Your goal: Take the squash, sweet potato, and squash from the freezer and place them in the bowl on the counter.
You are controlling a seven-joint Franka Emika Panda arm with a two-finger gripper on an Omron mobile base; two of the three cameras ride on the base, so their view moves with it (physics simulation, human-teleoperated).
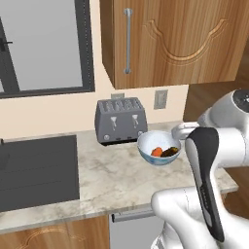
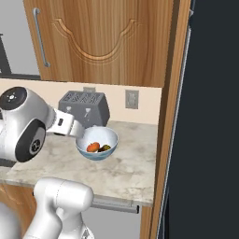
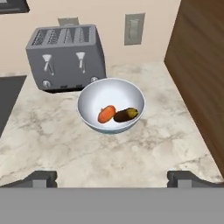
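Wide-spread, empty end effector (image 3: 112, 178) hovers over beige marbled surface (image 3: 131, 157); at its 12 o'clock, round pale blue-and-white bowl (image 3: 111, 105) holds orange sweet potato (image 3: 106, 113) and dark squash (image 3: 126, 114).

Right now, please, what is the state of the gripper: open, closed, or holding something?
Gripper: open and holding nothing, above the counter short of the bowl.

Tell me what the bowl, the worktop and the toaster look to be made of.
The round pale blue-and-white bowl looks like glazed ceramic: smooth, glossy white inside. The beige-grey worktop looks like polished marbled stone, with darker veins running through it. The boxy grey four-slot toaster looks like brushed metal, matte and evenly grey, though painted plastic is possible.
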